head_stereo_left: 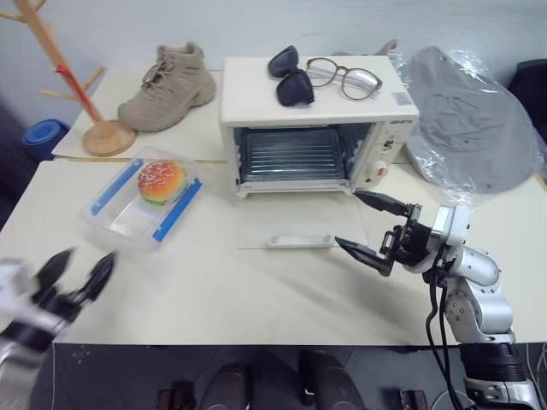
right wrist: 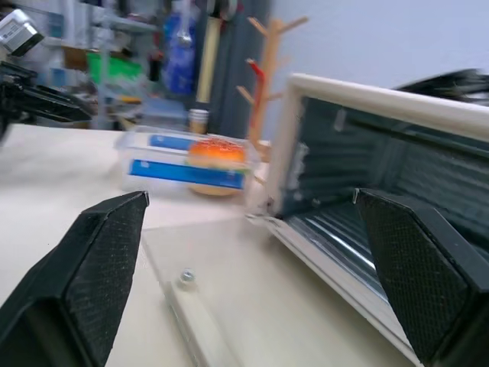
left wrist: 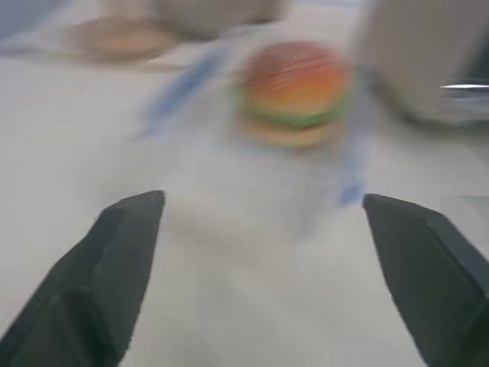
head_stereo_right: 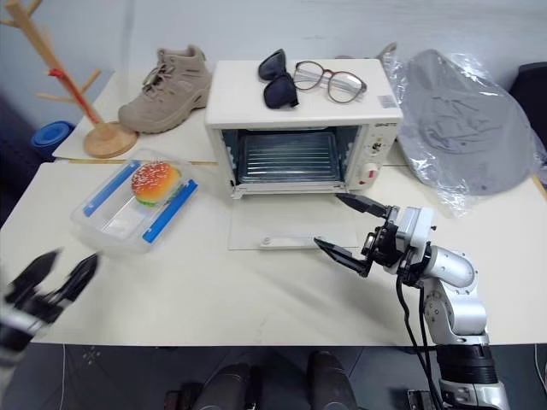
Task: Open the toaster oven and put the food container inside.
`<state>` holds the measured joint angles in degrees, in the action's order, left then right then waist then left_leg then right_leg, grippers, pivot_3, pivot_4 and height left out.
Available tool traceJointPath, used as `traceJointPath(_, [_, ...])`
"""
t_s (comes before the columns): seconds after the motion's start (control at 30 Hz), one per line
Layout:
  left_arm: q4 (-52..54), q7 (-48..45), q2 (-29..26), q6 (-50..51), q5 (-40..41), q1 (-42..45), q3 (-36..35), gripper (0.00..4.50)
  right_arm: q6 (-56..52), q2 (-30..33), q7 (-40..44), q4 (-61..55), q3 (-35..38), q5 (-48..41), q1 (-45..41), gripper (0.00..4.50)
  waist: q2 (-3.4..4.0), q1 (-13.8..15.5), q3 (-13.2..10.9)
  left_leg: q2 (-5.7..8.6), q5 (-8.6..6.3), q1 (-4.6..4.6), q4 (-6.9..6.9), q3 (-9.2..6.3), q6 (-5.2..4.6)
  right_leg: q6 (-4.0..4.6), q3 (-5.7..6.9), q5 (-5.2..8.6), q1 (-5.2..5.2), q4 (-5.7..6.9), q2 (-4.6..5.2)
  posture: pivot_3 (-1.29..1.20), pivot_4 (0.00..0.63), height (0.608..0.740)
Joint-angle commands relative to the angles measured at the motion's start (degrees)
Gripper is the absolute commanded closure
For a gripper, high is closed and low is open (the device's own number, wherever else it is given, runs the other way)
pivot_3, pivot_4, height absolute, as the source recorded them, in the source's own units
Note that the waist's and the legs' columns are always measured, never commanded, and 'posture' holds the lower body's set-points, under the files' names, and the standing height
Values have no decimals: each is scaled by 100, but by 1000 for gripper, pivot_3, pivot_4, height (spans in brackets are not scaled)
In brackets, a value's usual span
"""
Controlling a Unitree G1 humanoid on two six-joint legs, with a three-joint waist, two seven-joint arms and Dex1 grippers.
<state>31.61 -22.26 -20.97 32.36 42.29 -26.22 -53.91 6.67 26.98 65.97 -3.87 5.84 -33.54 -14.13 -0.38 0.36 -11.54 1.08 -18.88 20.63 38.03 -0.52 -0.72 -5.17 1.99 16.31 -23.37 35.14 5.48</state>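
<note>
Food container (head_stereo_left: 142, 202) — ahead of left gripper (head_stereo_left: 77, 273), fingers spread, empty. Approach squarely, clamp the rim. Right gripper (head_stereo_left: 369, 225) — agape beside the toaster oven (head_stereo_left: 316, 128).

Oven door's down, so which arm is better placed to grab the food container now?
Probably the left. The left gripper, jaws open, sits on the same side as the food container and faces it. The right gripper is across the table by the toaster oven door.

Toaster oven (head_stereo_left: 316, 128) open (door flat); food container (head_stereo_left: 144, 201) left of it.
</note>
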Motion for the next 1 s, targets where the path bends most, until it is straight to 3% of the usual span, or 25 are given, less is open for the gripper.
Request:
traceJointPath(0.03, [298,518,115,195,552,-171,-343,30,177,-194,-3,8,-65,22,-65,0,0,111,0,3,1,0,2,-7,-3,1,5,-1,3,-2,5,0,150,740])
traceJointPath(0.23, [106,1619,-463,1089,1392,598,-51,30,450,-324,153,160,-232,223,-71,0,-4,127,3,2,7,1,3,-32,-3,20,26,-16,26,-28,7,0,150,740])
traceJointPath(0.43, [-1000,3106,-1700,2702,2395,2524,631,30,644,-264,213,368,-176,277,-64,0,-4,45,3,0,25,15,-5,-30,38,21,31,-16,-5,-3,-2,0,150,740])
traceJointPath(0.63, [-2152,4260,-2259,4135,2324,3745,1200,30,635,-162,186,280,-89,230,-5,0,-6,-77,4,1,36,41,-4,-23,61,17,28,-16,-35,33,-9,0,150,740])
traceJointPath(0.73, [-2551,4401,-2204,4367,2196,4396,1485,30,636,-171,124,231,-55,240,57,0,-7,-47,5,3,42,41,-3,-28,69,17,37,-16,-35,32,-9,0,150,740])
traceJointPath(0.87, [-3096,4331,-2247,4562,1955,4827,1506,760,688,-192,50,187,-34,282,109,0,-8,-68,5,8,46,37,-2,-26,71,17,33,-16,-35,38,-7,0,150,740])
traceJointPath(1.0, [-3418,4256,-2341,4691,1824,5147,1366,1804,791,-207,-13,233,-15,360,131,0,-8,-73,5,4,48,41,-4,-23,79,18,32,-16,-44,48,-12,0,150,740])
